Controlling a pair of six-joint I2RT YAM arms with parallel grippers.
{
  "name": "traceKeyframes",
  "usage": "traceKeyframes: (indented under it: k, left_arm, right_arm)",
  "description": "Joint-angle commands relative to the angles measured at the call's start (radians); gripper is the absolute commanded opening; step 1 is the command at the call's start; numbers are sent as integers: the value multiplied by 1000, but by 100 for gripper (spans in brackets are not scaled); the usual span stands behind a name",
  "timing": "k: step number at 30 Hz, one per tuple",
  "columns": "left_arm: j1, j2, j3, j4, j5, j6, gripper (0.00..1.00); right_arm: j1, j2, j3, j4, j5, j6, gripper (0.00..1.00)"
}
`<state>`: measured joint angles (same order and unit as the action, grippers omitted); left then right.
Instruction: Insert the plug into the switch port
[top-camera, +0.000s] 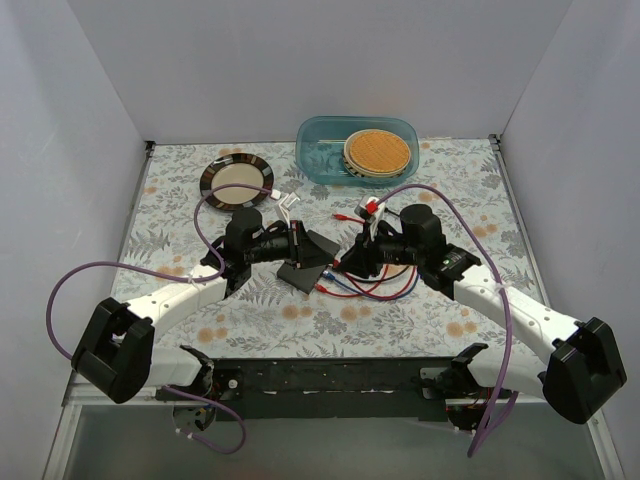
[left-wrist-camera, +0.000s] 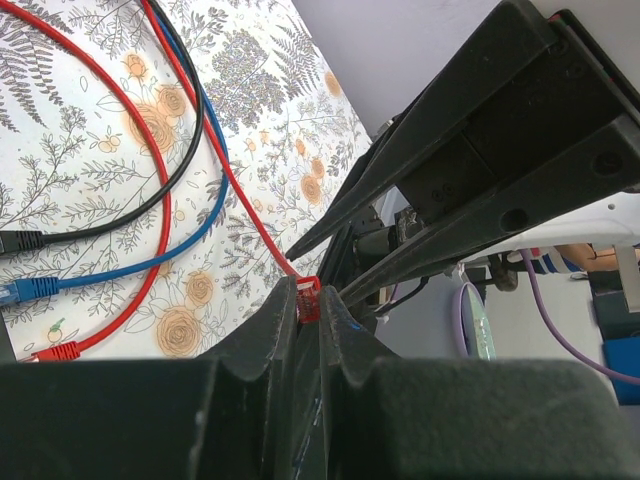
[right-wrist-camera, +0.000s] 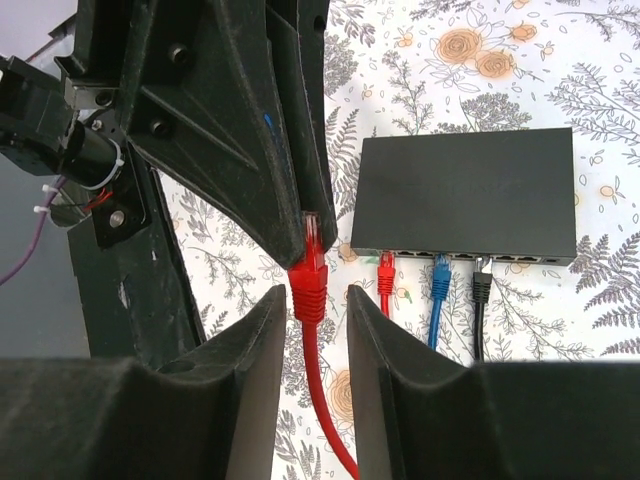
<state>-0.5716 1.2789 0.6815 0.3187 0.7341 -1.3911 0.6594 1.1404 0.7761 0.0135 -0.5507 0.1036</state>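
Observation:
The plug (right-wrist-camera: 309, 272) is red with a ribbed boot on a red cable. My left gripper (left-wrist-camera: 308, 300) is shut on its clear tip, and its black fingers (right-wrist-camera: 270, 170) reach down from the upper left in the right wrist view. My right gripper (right-wrist-camera: 315, 300) straddles the boot, open, with a small gap on each side. The switch (right-wrist-camera: 465, 185) is a flat dark grey box lying to the right of the plug in the right wrist view. Its row of ports (right-wrist-camera: 520, 258) faces me, with a red, a blue and a black plug seated in it. From above, both grippers meet beside the switch (top-camera: 298, 277).
A blue-green tub (top-camera: 320, 150) holding a round woven disc stands at the back. A round dark-rimmed plate (top-camera: 236, 181) lies at the back left. Red, blue and black cables (top-camera: 370, 288) loop in front of the switch. Purple arm cables arch over both arms.

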Motion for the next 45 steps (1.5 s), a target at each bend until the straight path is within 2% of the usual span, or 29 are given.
traceKeyframes:
  k: [1, 7, 23, 37, 39, 40, 42, 45]
  left_arm:
    - [-2, -26, 7, 16, 14, 12, 0]
    - [-2, -27, 15, -3, -1, 21, 0]
    - [-2, -42, 20, -23, -22, 29, 0]
    - [-2, -50, 21, -38, -41, 30, 0]
    - [-2, -52, 20, -38, -39, 30, 0]
    - [-2, -52, 21, -36, -39, 30, 0]
    - [-2, -53, 20, -36, -41, 30, 0]
    - [-2, -55, 21, -40, -39, 29, 0]
  right_arm:
    - [3, 8, 11, 66, -20, 22, 36]
    - [16, 13, 9, 75, -22, 27, 35]
    - [52, 27, -11, 80, 14, 31, 24]
    - [68, 18, -35, 79, 14, 33, 31]
    - [69, 16, -38, 82, 18, 36, 27]
    - [69, 15, -40, 85, 20, 38, 16]
    - [69, 16, -40, 83, 20, 38, 1]
    - [71, 16, -37, 79, 38, 38, 1]
